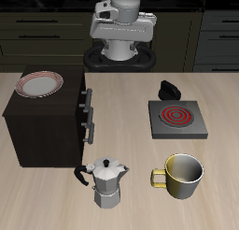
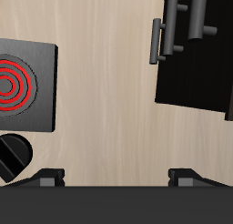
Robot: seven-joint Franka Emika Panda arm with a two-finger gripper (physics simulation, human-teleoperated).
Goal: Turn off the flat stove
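Observation:
The flat stove (image 1: pixel 175 120) is a thin grey square slab on the table, and its spiral coil (image 1: pixel 175 114) glows red. Its small black knob (image 1: pixel 169 87) sits at the slab's back edge. My gripper (image 1: pixel 121 33) hangs high above the back of the table, well apart from the stove. In the wrist view the stove (image 2: pixel 36 86), the red coil (image 2: pixel 11 82) and the knob (image 2: pixel 14 157) show at the frame's edge. My gripper (image 2: pixel 120 178) is open and empty, with its fingertips (image 2: pixel 50 178) wide apart.
A big dark-brown box with handles (image 1: pixel 47 117) stands beside the stove and carries a red-rimmed plate (image 1: pixel 42 82); it also shows in the wrist view (image 2: pixel 196 55). A metal moka pot (image 1: pixel 109 182) and a yellow mug (image 1: pixel 184 175) stand near the table's front edge.

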